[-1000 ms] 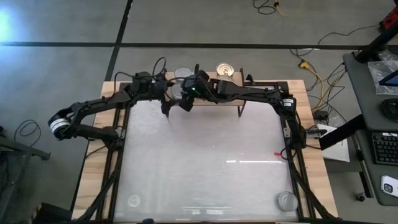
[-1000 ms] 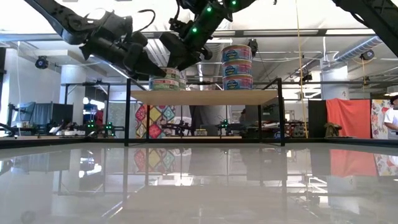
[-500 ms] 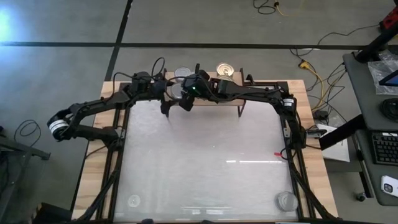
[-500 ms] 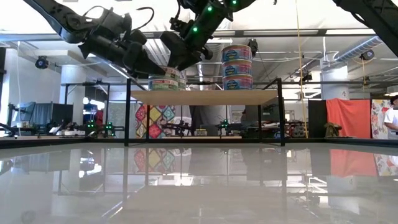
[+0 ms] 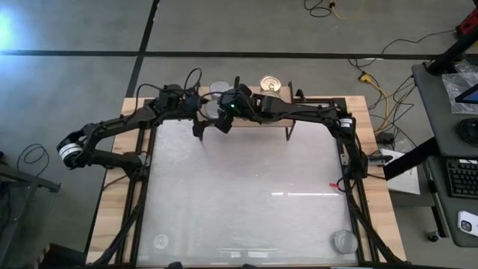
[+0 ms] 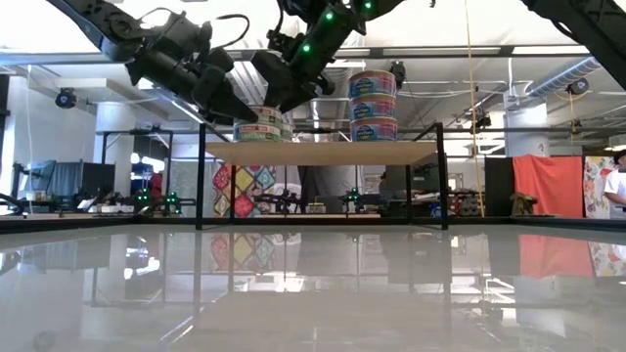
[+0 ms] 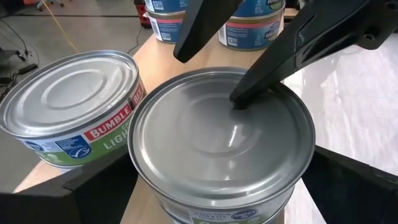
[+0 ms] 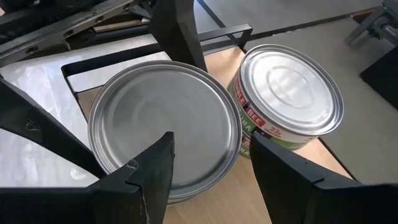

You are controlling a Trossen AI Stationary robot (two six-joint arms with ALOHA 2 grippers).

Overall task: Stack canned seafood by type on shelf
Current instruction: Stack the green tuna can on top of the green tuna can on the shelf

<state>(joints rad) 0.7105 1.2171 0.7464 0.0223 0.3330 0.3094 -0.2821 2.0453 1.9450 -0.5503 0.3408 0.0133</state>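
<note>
Little has moved: left pincer [image 6: 240, 106] has kept its height, spread wide around the top tin [image 7: 221, 134] on the shelf's [image 6: 323, 152] left stack; right pincer [image 6: 279, 95], half-open and empty, touches its lid. Probably aligning it. Three tins [image 6: 373, 105] stand stacked right.

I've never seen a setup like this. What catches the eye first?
Both dark robot arms meet at the small low wooden shelf on the table's far edge. The left hand straddles a silver-topped round tin, while the right hand hovers over it. A three-high stack of blue-labelled tins stands further along the shelf.
</note>
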